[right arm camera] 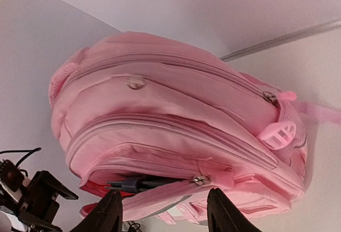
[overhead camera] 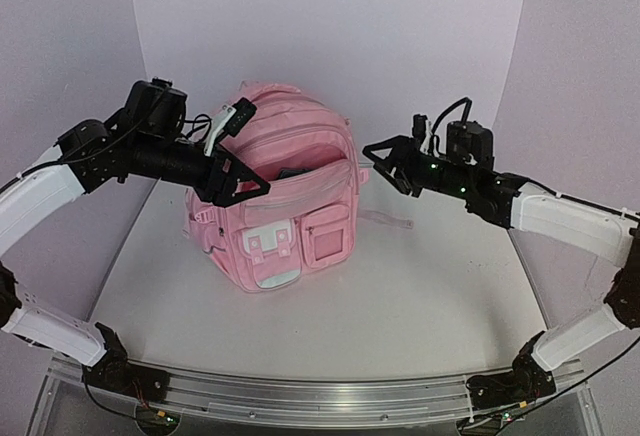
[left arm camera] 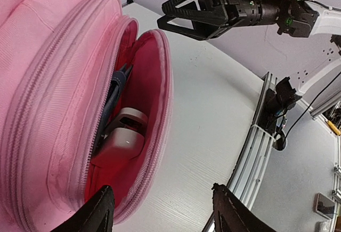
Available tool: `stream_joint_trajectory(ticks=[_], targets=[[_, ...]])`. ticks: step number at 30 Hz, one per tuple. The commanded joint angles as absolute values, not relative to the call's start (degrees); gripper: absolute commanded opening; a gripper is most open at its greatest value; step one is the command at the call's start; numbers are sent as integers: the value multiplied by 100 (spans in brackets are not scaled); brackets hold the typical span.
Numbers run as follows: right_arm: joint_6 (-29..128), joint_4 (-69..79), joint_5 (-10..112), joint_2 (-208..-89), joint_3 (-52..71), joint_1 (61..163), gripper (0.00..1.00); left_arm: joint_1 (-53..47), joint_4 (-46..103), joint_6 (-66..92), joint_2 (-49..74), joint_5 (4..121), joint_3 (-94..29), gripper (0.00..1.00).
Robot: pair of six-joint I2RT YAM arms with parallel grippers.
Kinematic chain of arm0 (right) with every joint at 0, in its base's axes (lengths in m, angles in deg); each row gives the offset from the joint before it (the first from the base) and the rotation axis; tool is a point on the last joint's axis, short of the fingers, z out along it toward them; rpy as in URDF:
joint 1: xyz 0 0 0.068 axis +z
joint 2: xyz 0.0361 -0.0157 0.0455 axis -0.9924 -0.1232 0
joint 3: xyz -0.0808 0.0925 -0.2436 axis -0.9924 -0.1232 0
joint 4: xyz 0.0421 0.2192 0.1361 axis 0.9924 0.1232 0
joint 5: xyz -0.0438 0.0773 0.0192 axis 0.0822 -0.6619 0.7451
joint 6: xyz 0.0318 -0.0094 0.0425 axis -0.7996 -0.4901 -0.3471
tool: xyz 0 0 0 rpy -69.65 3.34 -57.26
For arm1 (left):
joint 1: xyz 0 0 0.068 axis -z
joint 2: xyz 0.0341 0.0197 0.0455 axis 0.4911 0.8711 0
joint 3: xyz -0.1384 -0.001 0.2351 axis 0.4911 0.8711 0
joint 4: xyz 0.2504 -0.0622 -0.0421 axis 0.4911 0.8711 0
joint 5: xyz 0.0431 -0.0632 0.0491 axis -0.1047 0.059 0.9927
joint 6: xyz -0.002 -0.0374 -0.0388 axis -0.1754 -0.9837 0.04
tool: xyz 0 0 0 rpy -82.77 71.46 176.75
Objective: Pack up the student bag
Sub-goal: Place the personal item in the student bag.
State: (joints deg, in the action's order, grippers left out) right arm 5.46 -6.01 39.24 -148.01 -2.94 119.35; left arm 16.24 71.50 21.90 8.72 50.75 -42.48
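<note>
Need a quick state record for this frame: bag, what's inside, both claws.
bag: student bag, upright on the table, front pockets toward the arms
opening: zip compartment behind the front pockets, open, red lining showing
contents: white boxy item, dark item above it; identities unclear
left claw: open, empty, at the opening's left end; contact unclear
right claw: open, empty, in the air right of the bag, apart from it

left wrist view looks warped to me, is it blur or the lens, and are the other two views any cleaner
Left wrist: lens distortion, the rail curves and the student bag bulges; the left gripper at the bottom is soft, dark. Top external: even light, no glare, faint shadow beside the bag. Right wrist: bag sharp, framing tilted, right gripper silhouetted.
</note>
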Motion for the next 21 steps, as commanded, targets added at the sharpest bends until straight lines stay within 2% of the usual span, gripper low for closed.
stream_joint_trajectory(ticks=[1,3,9,21], targets=[[-1075,-1973,4118,-14913,-729,11967,54,1824,7445,2677,1069,5832,-4377,62],[-1399,-2267,4174,-14952,-945,11967,54,1890,7413,2770,1061,6126,-4290,59],[-2125,-2971,4212,-15235,-1292,12004,51,1994,7177,2843,996,6815,-3988,41],[-2842,-3671,4679,-15777,-1426,12163,52,2006,7055,2724,919,7230,-3806,9]])
